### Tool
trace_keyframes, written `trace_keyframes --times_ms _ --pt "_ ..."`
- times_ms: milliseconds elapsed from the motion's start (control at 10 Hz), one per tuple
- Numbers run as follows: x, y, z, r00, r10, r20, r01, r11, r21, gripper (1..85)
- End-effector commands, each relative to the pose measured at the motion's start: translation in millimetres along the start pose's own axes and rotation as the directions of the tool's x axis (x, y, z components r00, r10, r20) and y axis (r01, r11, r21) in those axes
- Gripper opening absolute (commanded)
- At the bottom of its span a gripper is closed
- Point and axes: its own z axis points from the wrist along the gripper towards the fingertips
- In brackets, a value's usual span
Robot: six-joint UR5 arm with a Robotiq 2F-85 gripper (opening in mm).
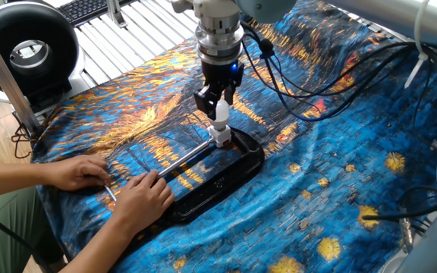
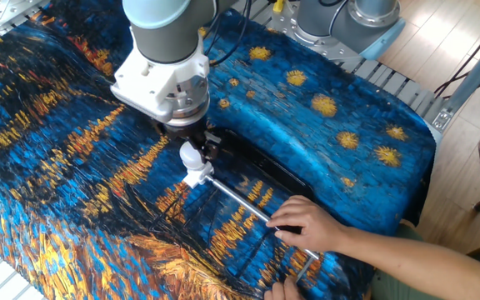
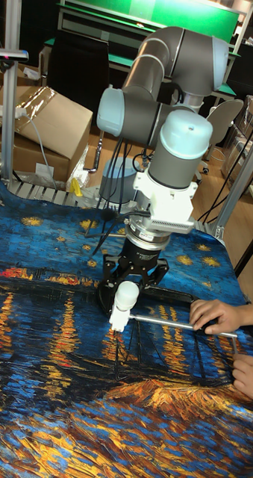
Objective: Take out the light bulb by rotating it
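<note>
gripper [image 3: 127, 293] | fingers closed on light bulb [image 3: 125, 297]; bulb upright over white socket [image 3: 117, 321] | person's hand [image 3: 216, 314] steadies rod [image 3: 175, 323]

A person's hands [image 1: 120, 189] and a metal rod [image 1: 180, 159] are blocking one side of the gripper [image 1: 217, 106]; the cloth-covered surface [image 1: 340, 152] opposite is lying open.

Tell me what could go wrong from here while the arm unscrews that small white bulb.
1. The gripper clamps the small white frosted light bulb, so squeezing or twisting off-axis might crack it.
2. The white socket block sits on a thin metal rod that only a person's hands steady, so it could turn with the bulb.
3. Those hands lie close to the moving arm.
</note>
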Motion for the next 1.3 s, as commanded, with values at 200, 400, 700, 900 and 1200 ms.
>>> trace_keyframes --times_ms 200,400,700,900,1200 --pt "1.3 6.9 -0.9 1.000 0.031 -0.004 -0.031 0.999 -0.015 51.3" --pt "1.7 6.3 -0.8 0.999 0.036 -0.006 -0.036 0.999 -0.012 47.0" --pt "1.5 2.2 -0.8 0.999 0.035 -0.005 -0.035 0.999 0.003 35.3" --pt "-1.3 0.7 -0.6 1.000 0.021 0.005 -0.021 1.000 0.009 27.0" --pt "-4.0 -3.3 -1.1 0.996 -0.083 0.017 0.083 0.996 0.024 23.7"
